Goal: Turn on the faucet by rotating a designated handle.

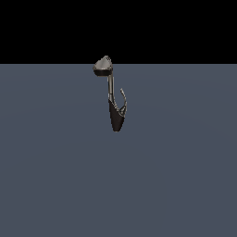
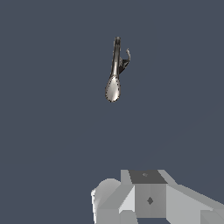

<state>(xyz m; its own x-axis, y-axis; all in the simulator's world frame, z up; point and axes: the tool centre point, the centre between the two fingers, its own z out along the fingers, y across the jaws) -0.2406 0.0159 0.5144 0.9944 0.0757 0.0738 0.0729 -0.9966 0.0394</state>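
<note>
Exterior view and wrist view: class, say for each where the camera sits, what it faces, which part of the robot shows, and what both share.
Exterior view: off the arm, roughly level, looking side-on at the upright faucet, its handle toward the exterior view's right; no part of the robot shows.
Wrist view: on the wrist, looking down onto the faucet from above; only a grey part of the arm's end shows, fingertips out of frame.
Shared: both show the faucet, the handle and the grey-blue floor.

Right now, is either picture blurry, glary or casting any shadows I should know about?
Exterior view: flat, even light, no shadow under the faucet, its handle thin and jagged-edged, black band above the floor. Wrist view: equally flat, no glare; grey arm parts fill the lower edge, fingertips not visible.
</note>
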